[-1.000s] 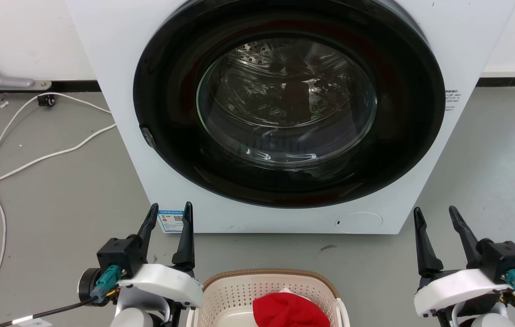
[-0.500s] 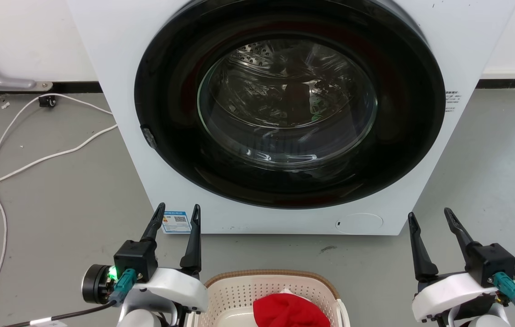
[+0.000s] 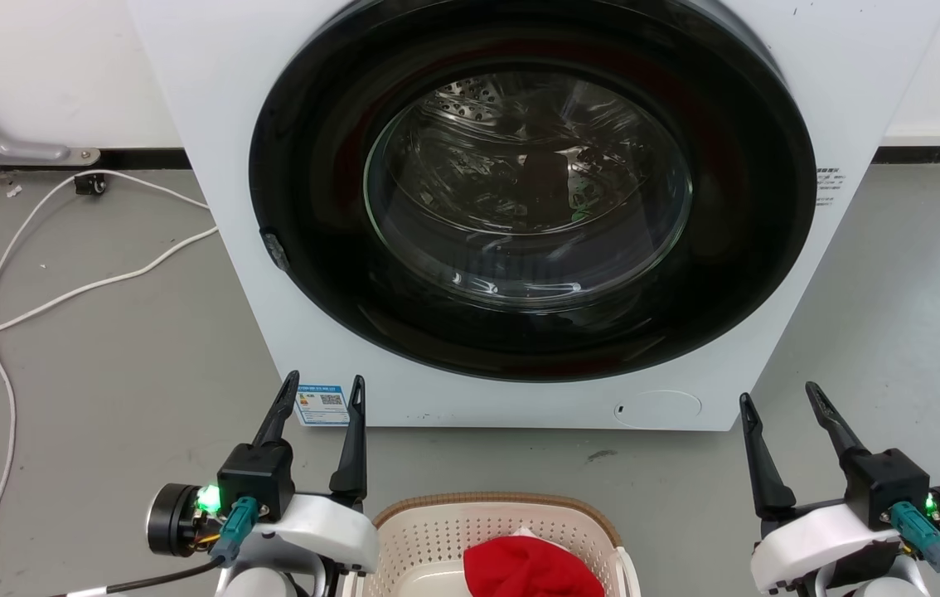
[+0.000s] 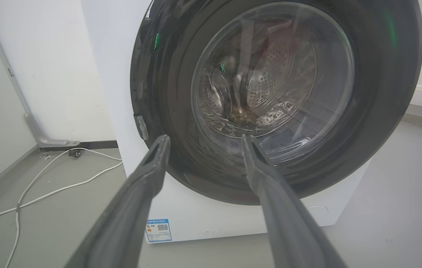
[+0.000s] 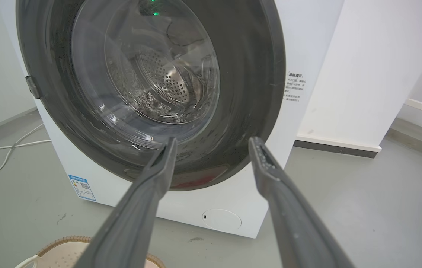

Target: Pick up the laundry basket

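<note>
The laundry basket [image 3: 437, 535] is cream-white with perforated walls and a brown woven-look rim. It sits on the floor at the bottom middle of the head view, with a red cloth [image 3: 530, 568] inside. Its rim [image 5: 64, 242] also peeks in at the bottom left of the right wrist view. My left gripper [image 3: 322, 394] stands open just left of the basket, fingers pointing up at the washer. My right gripper [image 3: 777, 398] is open well to the basket's right. Both hold nothing, as the left wrist view of the left gripper [image 4: 203, 137] and the right wrist view of the right gripper [image 5: 213, 140] confirm.
A white front-loading washing machine [image 3: 221, 166] with a shut dark round door [image 3: 532, 191] stands right behind the basket. White cables [image 3: 64, 290] trail over the grey floor at the left. A white wall and pillar [image 5: 367, 74] stand to the washer's right.
Both arms have stayed almost in place, but their wrists have rolled. A green light now shows on each wrist. Both grippers stay open; the basket has not moved.
</note>
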